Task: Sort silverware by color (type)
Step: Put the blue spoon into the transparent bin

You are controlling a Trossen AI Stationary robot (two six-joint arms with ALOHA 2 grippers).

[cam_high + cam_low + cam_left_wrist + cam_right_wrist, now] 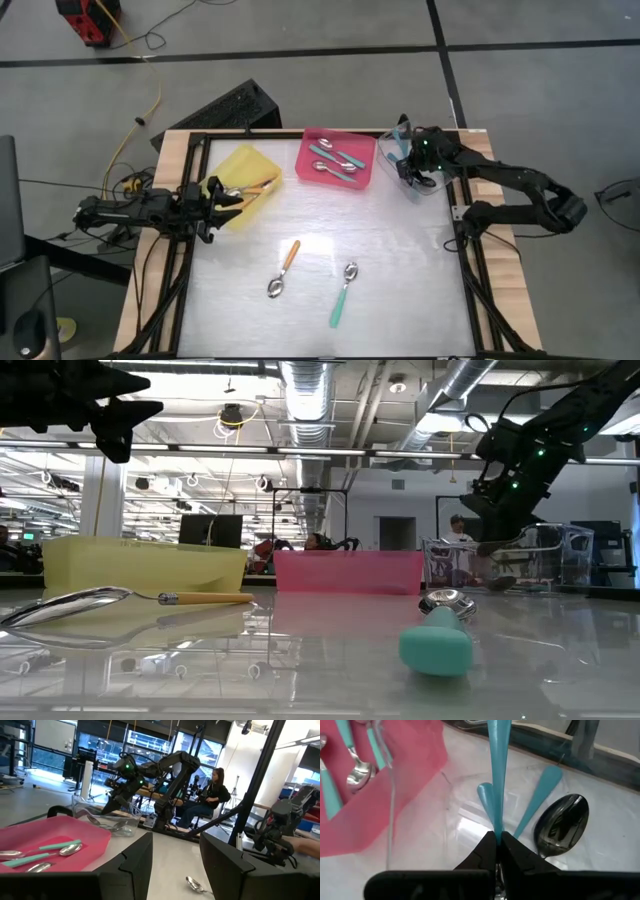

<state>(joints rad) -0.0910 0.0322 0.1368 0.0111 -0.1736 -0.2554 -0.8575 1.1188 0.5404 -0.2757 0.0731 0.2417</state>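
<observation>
The right hand [496, 840] is pinching a teal-handled spoon [497, 770] by the neck, fingers pressed tight on it, and is hanging over the clear tray [412, 178] at the far right corner of the table [400, 270]. The step in hand looks to be dropping this spoon into that tray. To do it well, the hand should be lowering until the spoon is close to the tray floor before letting go, and aiming for the bare patch beside the black-bowled spoon [559, 822] already lying there, so the handle is not catching the tray wall or clattering onto its neighbour (a long handle held upright tips unpredictably when released high). Opening slowly and lifting straight up would be keeping the tray from shifting.

The right arm is reaching inward from the right edge, its wrist bent down over the tray. The left arm is lying along the left edge, its hand [222, 196] hovering at the yellow tray [247, 166] with fingers spread and holding nothing that is showing.

The pink tray [330, 140] is holding several teal-handled silver spoons. Two are waiting on the open table: an orange-handled spoon [284, 268] and a teal-handled one [343, 296], near each other but apart.
</observation>
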